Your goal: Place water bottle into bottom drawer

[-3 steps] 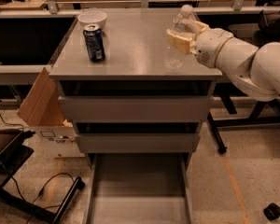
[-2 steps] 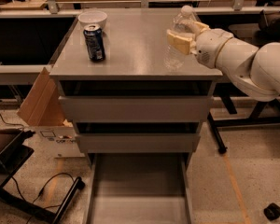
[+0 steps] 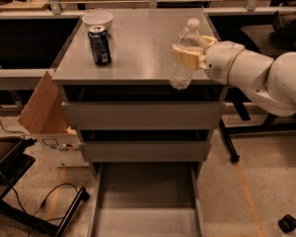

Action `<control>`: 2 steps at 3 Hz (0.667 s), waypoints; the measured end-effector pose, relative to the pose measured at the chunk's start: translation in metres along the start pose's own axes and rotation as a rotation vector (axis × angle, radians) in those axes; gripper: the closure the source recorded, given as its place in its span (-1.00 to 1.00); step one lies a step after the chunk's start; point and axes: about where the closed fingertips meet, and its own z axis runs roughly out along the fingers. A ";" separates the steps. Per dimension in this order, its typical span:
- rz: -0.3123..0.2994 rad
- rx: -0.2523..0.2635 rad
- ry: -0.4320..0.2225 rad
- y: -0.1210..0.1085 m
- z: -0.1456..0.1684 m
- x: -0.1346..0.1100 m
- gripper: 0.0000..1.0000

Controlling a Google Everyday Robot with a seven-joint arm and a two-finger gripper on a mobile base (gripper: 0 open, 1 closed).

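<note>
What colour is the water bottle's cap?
White cap, camera view; the gripper grips the water bottle at the cabinet top's front edge.

**One high view, facing the cabinet head-on**

The single camera stands in front of the grey cabinet [image 3: 138,53], higher than its top, and tilts downward, so the top surface, the drawer fronts and the floor all show. It sits fairly near: the pulled-out bottom drawer [image 3: 145,201] runs off the lower edge. The arm [image 3: 266,78] enters the view at the right edge. The gripper [image 3: 190,57] shows right of centre, at the top's front right corner, fingers clasped round the water bottle [image 3: 181,77].
</note>
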 end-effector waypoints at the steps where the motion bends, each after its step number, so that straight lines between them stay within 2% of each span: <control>1: -0.006 -0.014 0.031 0.024 -0.034 -0.013 1.00; 2: -0.002 0.000 0.024 0.045 -0.074 -0.021 1.00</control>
